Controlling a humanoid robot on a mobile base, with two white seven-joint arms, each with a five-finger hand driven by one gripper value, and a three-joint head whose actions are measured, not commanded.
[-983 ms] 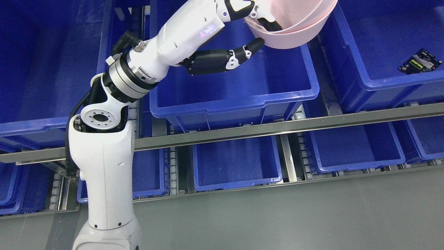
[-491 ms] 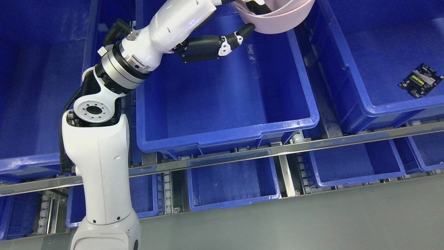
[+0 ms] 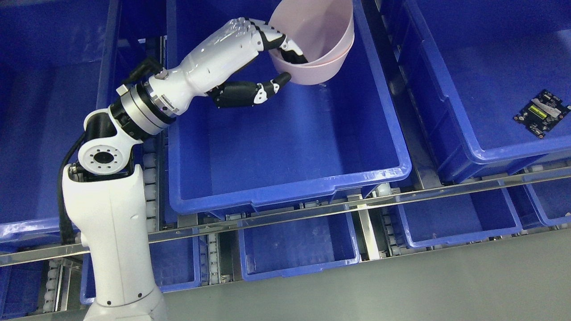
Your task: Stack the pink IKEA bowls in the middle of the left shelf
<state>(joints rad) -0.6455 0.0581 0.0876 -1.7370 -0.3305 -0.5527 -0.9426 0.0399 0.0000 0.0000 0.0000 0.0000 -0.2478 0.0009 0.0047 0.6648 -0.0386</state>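
Observation:
My left hand point(image 3: 285, 62) is shut on the rim of a pink bowl point(image 3: 319, 40). Fingers go inside the bowl and the thumb point(image 3: 272, 85) presses its outer wall. The bowl looks like two nested pink bowls, tilted with the opening toward the upper left. I hold it over the far part of the large blue bin point(image 3: 285, 147) in the middle of the shelf. My left arm point(image 3: 111, 209) rises from the lower left. The right arm is out of view.
More blue bins stand at the left point(image 3: 44, 111) and right point(image 3: 482, 80). A small circuit board point(image 3: 541, 112) lies in the right bin. A metal shelf rail point(image 3: 312, 211) runs across, with smaller blue bins point(image 3: 296, 247) below it. Grey floor lies at the bottom right.
The camera has tilted, so the whole picture has shifted down. My left hand with the pink bowl has come further into view and moved lower into the middle bin.

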